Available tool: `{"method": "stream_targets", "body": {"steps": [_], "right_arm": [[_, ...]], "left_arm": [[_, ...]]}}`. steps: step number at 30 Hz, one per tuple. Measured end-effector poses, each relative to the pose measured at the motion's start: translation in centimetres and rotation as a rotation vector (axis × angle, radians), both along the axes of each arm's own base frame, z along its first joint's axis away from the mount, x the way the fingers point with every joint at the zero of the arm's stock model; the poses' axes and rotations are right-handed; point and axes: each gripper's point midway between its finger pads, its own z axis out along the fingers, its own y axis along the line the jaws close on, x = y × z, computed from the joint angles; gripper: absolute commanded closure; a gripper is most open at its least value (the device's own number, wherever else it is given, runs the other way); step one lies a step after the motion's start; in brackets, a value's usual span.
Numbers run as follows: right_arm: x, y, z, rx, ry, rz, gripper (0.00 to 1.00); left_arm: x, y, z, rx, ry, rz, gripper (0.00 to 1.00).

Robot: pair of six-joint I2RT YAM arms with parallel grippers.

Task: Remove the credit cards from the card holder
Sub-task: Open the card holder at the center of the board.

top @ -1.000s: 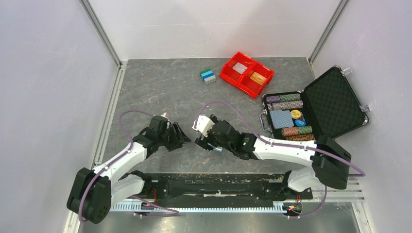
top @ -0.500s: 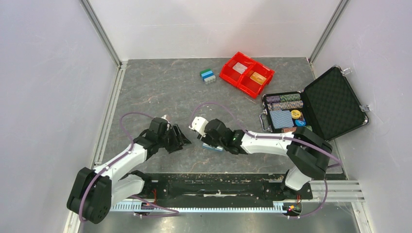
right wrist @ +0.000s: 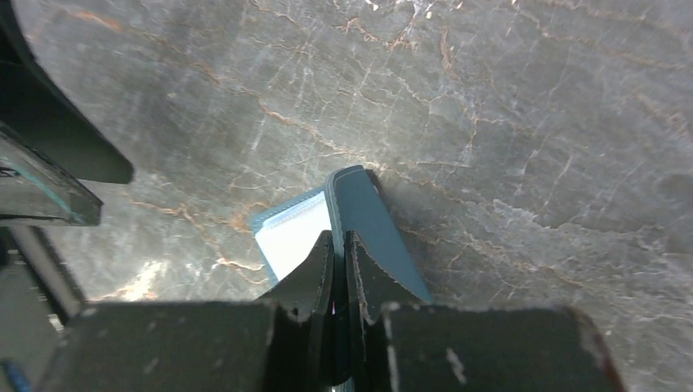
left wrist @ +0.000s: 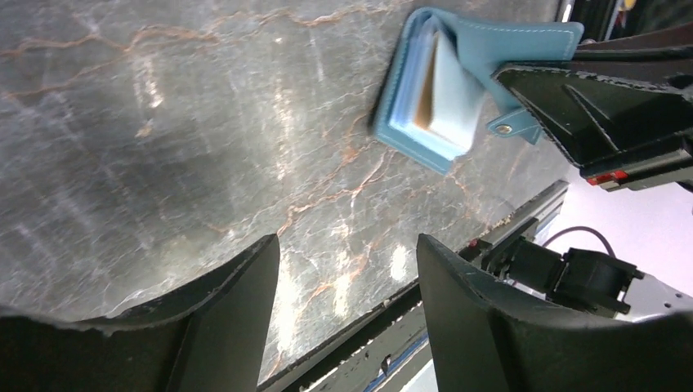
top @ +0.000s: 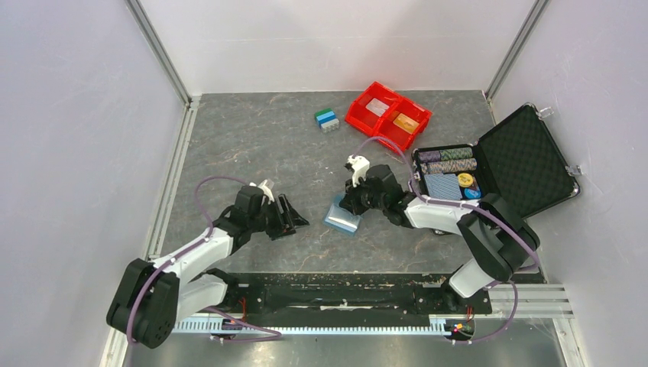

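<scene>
One orange card point(left wrist: 425, 102) in card holder point(left wrist: 498, 45), left wrist only.

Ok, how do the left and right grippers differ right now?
The left gripper has open jaws; the right gripper is shut. The left gripper holds nothing, while the right gripper pinches one flap of the card holder, which is propped partly open. The left gripper sits apart from the holder; the right is on it. Both are low over the table, facing the holder.
</scene>
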Motion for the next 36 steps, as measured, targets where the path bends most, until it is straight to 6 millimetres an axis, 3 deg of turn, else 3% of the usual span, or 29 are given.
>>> {"method": "stream_targets", "body": {"steps": [13, 20, 36], "right_arm": [[-2.3, 0.1, 0.5, 0.327, 0.297, -0.075, 1.0], [-2.0, -1.9, 0.7, 0.476, 0.414, -0.175, 1.0], [-0.8, -4.9, -1.0, 0.534, 0.458, -0.269, 1.0]], "left_arm": [[1.1, -3.3, 1.0, -0.151, -0.107, -0.104, 0.25], [1.2, -3.8, 0.8, -0.167, -0.123, -0.116, 0.25], [-0.4, -5.2, -1.5, -0.15, -0.074, -0.181, 0.27]]}}
